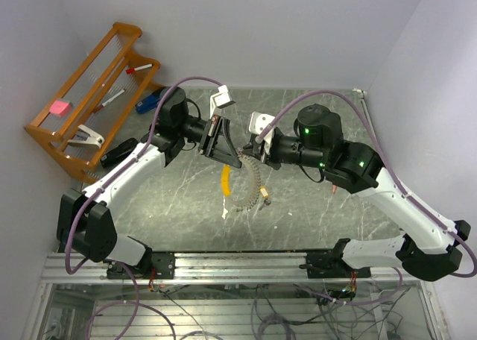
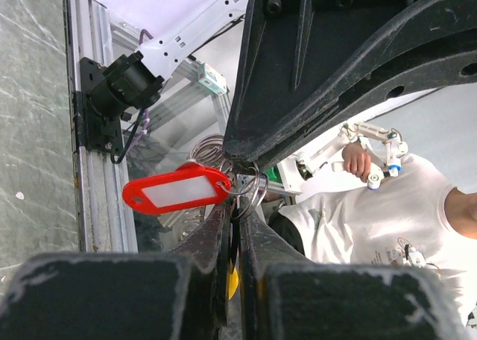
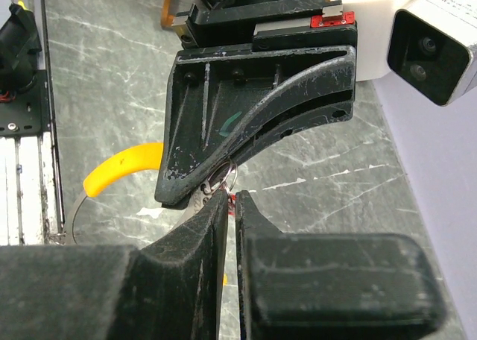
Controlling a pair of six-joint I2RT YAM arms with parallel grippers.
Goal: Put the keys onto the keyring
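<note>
Both grippers meet above the table's middle. My left gripper [image 1: 237,161] [image 2: 237,209] is shut on a small silver split ring [image 2: 257,187] that carries a red plastic key tag with a white label. My right gripper [image 1: 250,158] [image 3: 229,198] is shut tip to tip against it, with a bit of red [image 3: 233,200] between its pads. The keyring [image 1: 256,177] hangs or lies just below the grippers, coiled and silvery, with its curved yellow tag [image 1: 225,180] [image 3: 123,168]. The brass key [image 1: 264,196] sits at the ring's lower end.
A wooden rack [image 1: 89,94] with markers and a pink block stands at the back left, a blue object [image 1: 149,101] beside it. A white scrap [image 1: 224,213] lies near the ring. An aluminium rail [image 1: 246,262] runs along the near edge. A person [image 2: 373,221] shows beyond it.
</note>
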